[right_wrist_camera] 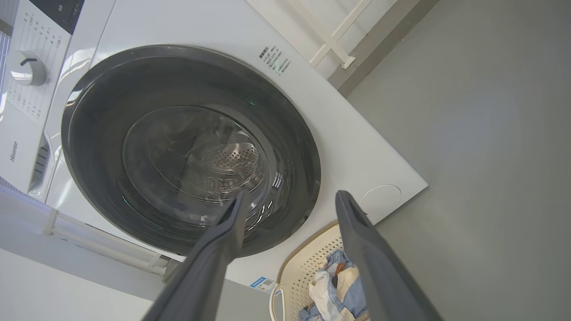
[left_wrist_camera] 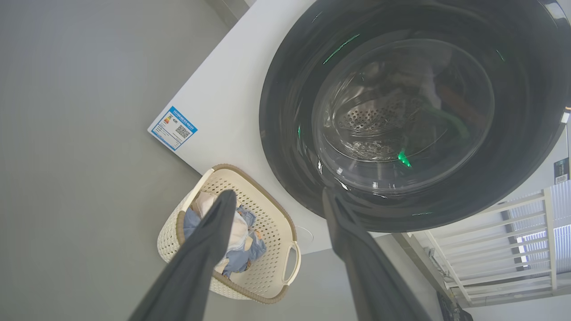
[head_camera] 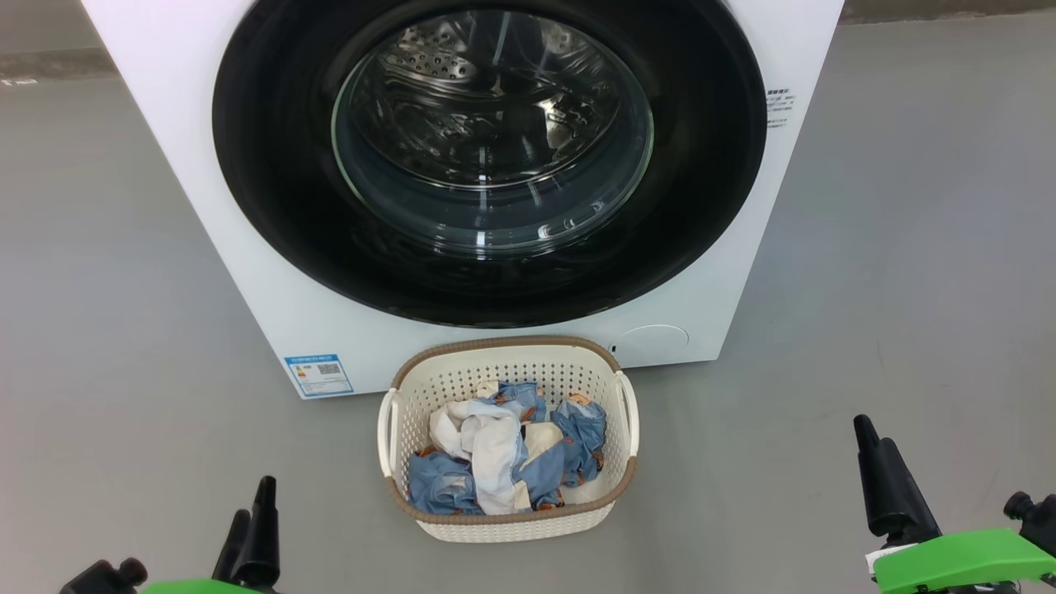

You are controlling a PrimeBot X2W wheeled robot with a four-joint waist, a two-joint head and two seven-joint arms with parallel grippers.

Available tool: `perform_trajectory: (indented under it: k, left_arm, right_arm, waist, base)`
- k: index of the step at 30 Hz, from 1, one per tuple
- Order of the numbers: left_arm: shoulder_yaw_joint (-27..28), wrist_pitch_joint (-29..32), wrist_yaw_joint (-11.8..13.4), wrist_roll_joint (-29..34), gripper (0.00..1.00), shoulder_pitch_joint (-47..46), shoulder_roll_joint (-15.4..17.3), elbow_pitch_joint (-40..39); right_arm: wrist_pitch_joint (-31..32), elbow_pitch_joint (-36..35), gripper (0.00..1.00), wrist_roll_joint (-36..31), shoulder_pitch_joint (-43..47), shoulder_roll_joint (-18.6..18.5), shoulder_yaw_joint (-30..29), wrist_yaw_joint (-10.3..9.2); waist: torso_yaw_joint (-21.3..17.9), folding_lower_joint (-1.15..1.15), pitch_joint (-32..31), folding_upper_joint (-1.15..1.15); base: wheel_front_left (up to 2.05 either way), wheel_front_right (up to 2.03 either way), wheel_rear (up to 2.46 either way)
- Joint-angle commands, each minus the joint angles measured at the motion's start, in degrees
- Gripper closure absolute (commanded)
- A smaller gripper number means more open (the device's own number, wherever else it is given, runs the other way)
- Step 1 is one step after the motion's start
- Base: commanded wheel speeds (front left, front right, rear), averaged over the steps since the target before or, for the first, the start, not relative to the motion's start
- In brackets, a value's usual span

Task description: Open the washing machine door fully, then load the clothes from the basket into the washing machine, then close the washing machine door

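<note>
The white washing machine [head_camera: 206,206] stands straight ahead with its washing machine door [head_camera: 280,206] shut flat against the front; the steel drum shows through the glass. On the floor just before it sits the basket [head_camera: 503,342], holding the clothes [head_camera: 495,454], a crumpled pile of blue and white pieces. My left gripper [head_camera: 253,503] hangs open at the lower left, left of the basket. My right gripper [head_camera: 874,441] stands open at the lower right. In the left wrist view the left gripper [left_wrist_camera: 279,194] spans basket [left_wrist_camera: 285,232] and door [left_wrist_camera: 290,111]. The right gripper [right_wrist_camera: 292,196] frames door [right_wrist_camera: 89,133] and basket [right_wrist_camera: 303,258].
Grey floor [head_camera: 907,247] spreads on both sides of the machine. A blue label [head_camera: 318,375] and a round cover [head_camera: 652,338] sit low on the front. A control dial [right_wrist_camera: 26,67] is on the panel. A white rail frame [left_wrist_camera: 513,249] stands beside the machine.
</note>
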Motion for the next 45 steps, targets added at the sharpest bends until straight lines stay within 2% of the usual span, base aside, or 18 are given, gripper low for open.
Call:
perform_trajectory:
  k: [1,26,45]
  left_arm:
    - [0.69,-0.81,0.15,2.18,0.0,-1.27,0.92,-1.88]
    - [0.35,-5.19,1.98,22.91,0.0,0.28,1.31,-3.15]
    - [-0.43,-8.23,1.29,40.06,0.0,1.36,1.58,-4.95]
  right_arm:
    - [-0.69,-1.93,0.0,-2.3,-0.61,-0.89,0.95,0.04]
    - [-5.03,-1.75,0.0,-22.72,0.13,-2.78,4.04,0.06]
    - [-8.05,-1.11,0.0,-34.46,0.68,-3.22,5.38,0.07]
  waist:
    - [0.01,0.0,0.0,0.0]
    - [0.48,-0.01,0.05,0.0]
    - [0.98,-0.01,0.41,0.0]
  base:
    - [0.0,0.0,0.0]
    - [0.0,0.0,0.0]
    - [0.0,0.0,0.0]
